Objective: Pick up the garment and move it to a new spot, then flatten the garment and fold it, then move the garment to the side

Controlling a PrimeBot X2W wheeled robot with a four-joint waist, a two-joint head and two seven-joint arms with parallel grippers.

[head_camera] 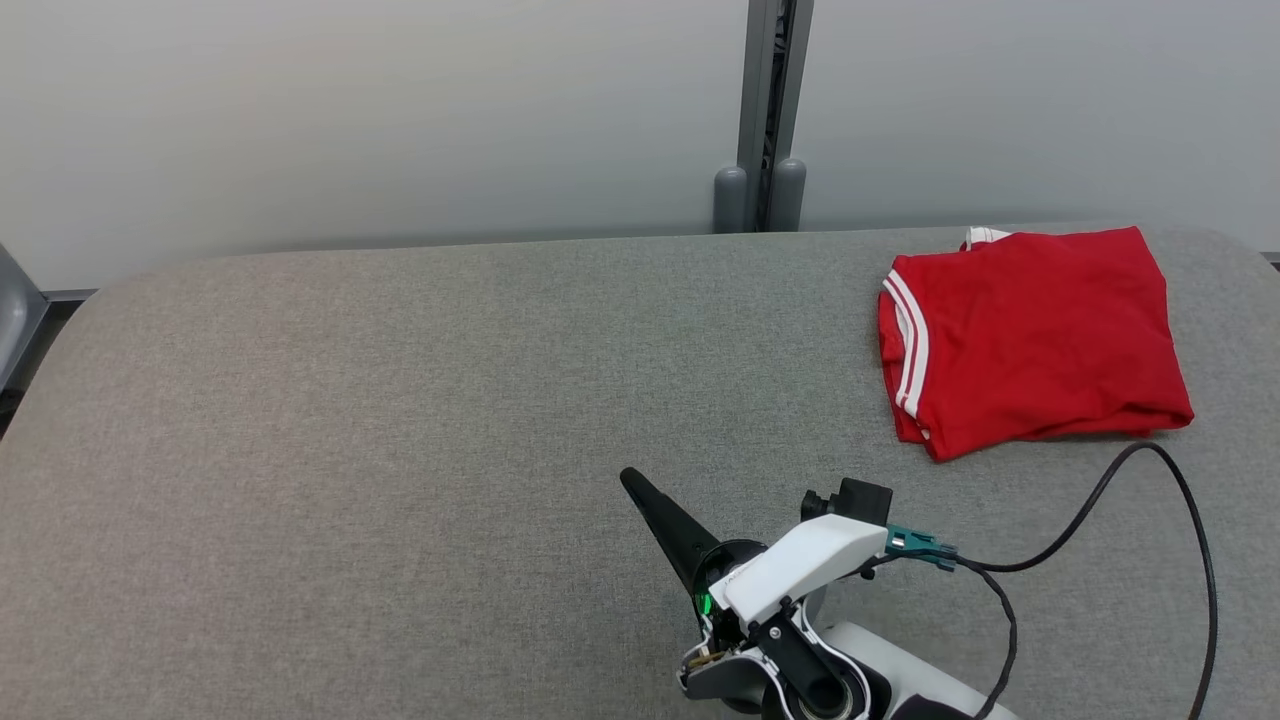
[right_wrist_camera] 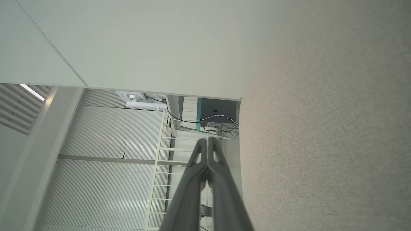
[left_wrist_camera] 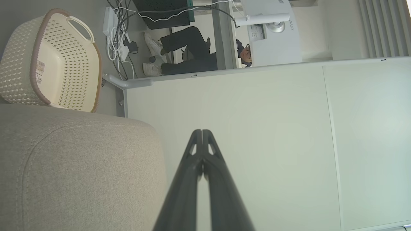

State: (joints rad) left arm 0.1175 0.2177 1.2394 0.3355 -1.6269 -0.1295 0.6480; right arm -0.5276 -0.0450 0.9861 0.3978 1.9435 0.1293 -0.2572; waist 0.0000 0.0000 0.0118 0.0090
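Grey woven tabletop (head_camera: 400, 400) holds folded red garment (head_camera: 1030, 340) upper right; right gripper (head_camera: 632, 482), angled up-left, and left gripper (left_wrist_camera: 202, 132) both pinched together.

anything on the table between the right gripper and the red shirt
Nothing visible: bare table lies between the right gripper and the red garment. The arm's own black cable loops near its front edge.
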